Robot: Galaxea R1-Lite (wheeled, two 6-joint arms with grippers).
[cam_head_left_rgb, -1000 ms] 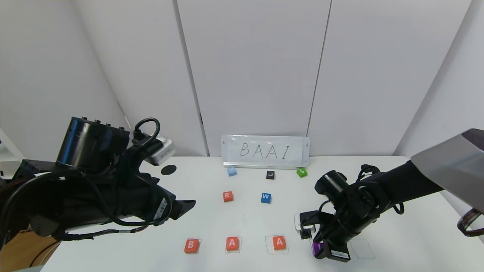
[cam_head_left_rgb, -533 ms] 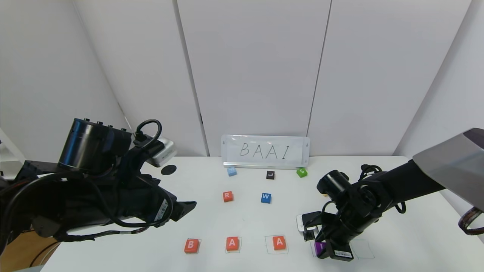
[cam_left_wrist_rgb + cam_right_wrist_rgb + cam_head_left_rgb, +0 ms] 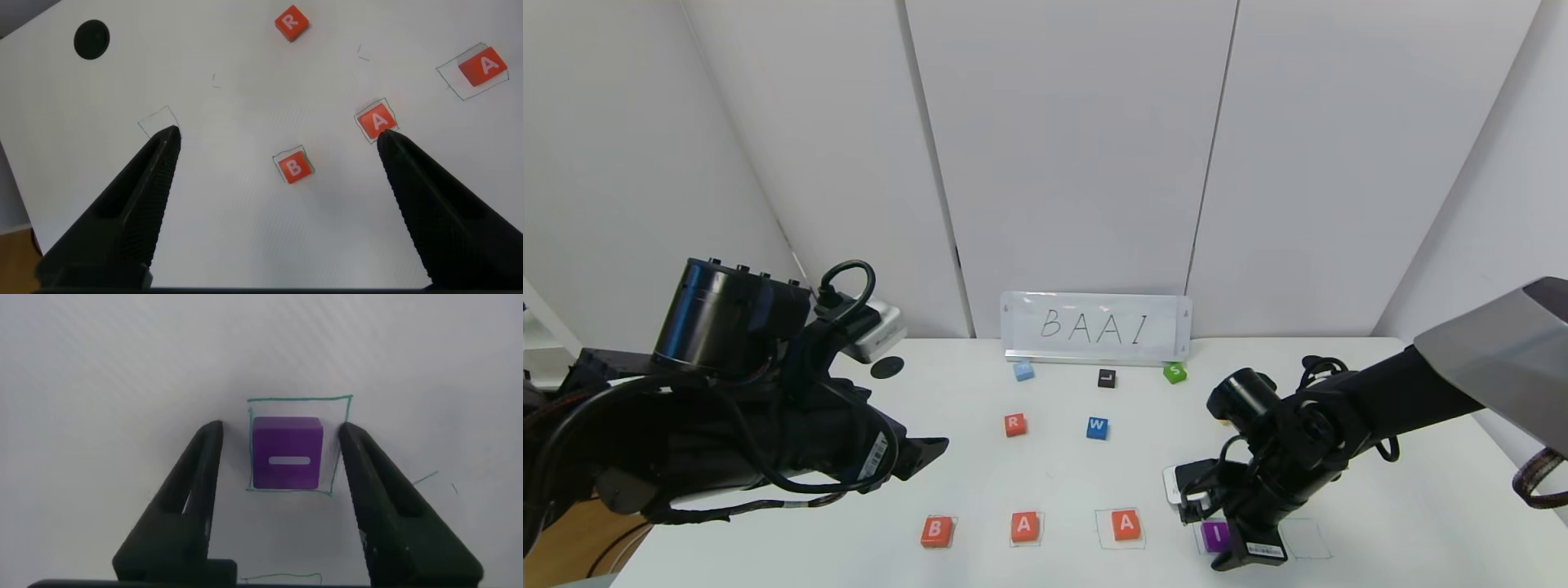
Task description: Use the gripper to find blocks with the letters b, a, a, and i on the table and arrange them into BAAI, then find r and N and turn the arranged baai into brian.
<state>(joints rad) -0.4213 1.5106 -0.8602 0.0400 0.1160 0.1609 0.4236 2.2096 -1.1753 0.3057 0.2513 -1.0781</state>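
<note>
Blocks with the letters b, a, a, and i sit in one row along the near edge of the table (image 3: 1054,474), four in all: three orange-red ones reading B (image 3: 936,531), A (image 3: 1024,527) and A (image 3: 1125,523), then one purple I block (image 3: 1215,535) at the right end of the row. Each rests inside or on its own thin green drawn square. One more green square (image 3: 1305,539) lies to the right of the I block with no block in it.

The right gripper (image 3: 282,469) is low over the I block. Its two dark fingers (image 3: 188,498) stand on either side of the purple block with a clear gap on each side, so the jaws are parted and grip nothing; the block lies flat on the table within its square.

The left gripper (image 3: 278,143) hangs above the left part of the table, spread wide and holding nothing, with the B block, both A blocks and the r block in its wrist camera's view below.

Farther back sit five other small blocks: one orange-red r (image 3: 1014,424), one blue W block (image 3: 1097,427), one light blue block (image 3: 1023,371), one black block (image 3: 1106,377) and one green S block (image 3: 1174,373). Behind them stands one white sign (image 3: 1096,327) handwritten BAAI. One black round grommet (image 3: 886,367) shows at the back left.
</note>
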